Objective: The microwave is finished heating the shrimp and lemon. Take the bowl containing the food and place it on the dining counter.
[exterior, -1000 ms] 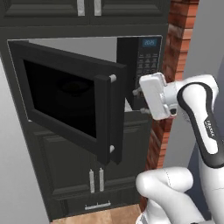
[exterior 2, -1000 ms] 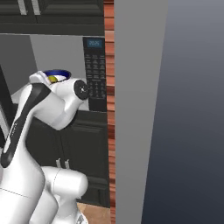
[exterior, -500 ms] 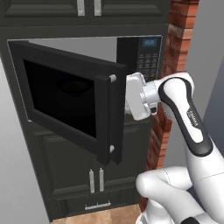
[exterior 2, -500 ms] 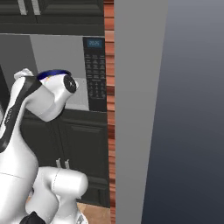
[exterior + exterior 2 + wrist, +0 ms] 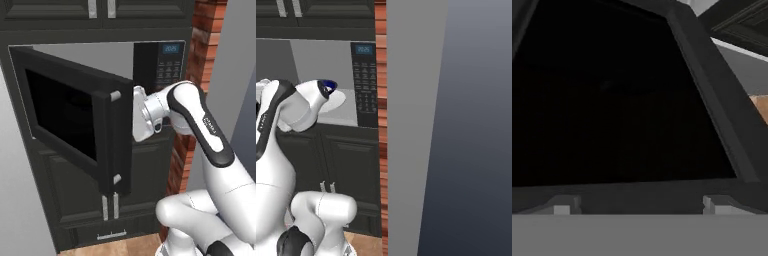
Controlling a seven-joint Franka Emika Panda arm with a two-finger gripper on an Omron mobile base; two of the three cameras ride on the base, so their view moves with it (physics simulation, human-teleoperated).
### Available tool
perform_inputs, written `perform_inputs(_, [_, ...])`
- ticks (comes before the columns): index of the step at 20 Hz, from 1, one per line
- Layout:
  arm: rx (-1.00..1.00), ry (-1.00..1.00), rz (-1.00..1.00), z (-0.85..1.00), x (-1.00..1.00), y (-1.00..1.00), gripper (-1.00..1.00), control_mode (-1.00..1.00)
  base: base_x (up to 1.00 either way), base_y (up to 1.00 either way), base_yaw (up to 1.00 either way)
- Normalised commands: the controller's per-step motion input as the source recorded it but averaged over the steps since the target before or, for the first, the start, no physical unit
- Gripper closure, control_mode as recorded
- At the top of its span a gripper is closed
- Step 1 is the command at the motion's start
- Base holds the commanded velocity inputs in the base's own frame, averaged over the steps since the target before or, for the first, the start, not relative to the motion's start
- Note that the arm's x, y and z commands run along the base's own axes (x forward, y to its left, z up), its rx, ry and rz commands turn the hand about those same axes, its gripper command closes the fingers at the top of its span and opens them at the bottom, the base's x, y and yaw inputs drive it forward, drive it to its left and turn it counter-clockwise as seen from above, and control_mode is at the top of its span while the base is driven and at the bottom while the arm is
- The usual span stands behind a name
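Note:
The microwave point(image 5: 170, 65) stands with its dark glass door point(image 5: 70, 115) swung out to the left. My hand point(image 5: 142, 114) reaches in at the door's free edge, and the door hides its fingers there. In the hand view my gripper point(image 5: 637, 206) is open with nothing between the widely spaced fingertips point(image 5: 562, 206), facing the inner glass of the door point(image 5: 612, 100) at close range. A bit of the bowl's point(image 5: 327, 85) dark blue rim peeks over my arm inside the grey interior, above the white turntable plate point(image 5: 338, 101). The shrimp and lemon are hidden. The dining counter is out of view.
Black panelled cabinet doors point(image 5: 85, 200) lie below the microwave and more point(image 5: 100, 7) above it. A red brick column point(image 5: 202, 45) and a grey wall point(image 5: 416, 125) stand just right of the button panel point(image 5: 365, 85). My own arm point(image 5: 286, 115) blocks much of the opening.
My hand has swung left from in front of the button panel to the door's free edge, and the elbow has risen across the opening, covering most of the bowl.

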Motion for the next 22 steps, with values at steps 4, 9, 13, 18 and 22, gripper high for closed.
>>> perform_inputs(4, [0.03, 0.00, 0.31, 0.00, -0.82, 0.68, -1.00, -1.00, 0.00, 0.00, 0.00])
perform_inputs(9, [0.01, -0.07, 0.10, -0.08, -0.62, 0.99, -1.00, -1.00, 0.00, 0.00, 0.00])
perform_inputs(13, [0.04, -0.16, -0.06, -0.19, -0.07, 1.00, -1.00, -1.00, 0.00, 0.00, 0.00])
perform_inputs(18, [0.02, -0.05, -0.19, -0.17, 0.15, 0.95, -1.00, -1.00, 0.00, 0.00, 0.00])
perform_inputs(22, [0.03, 0.00, -0.03, 0.00, 0.00, -0.11, -1.00, -1.00, 0.00, 0.00, 0.00])
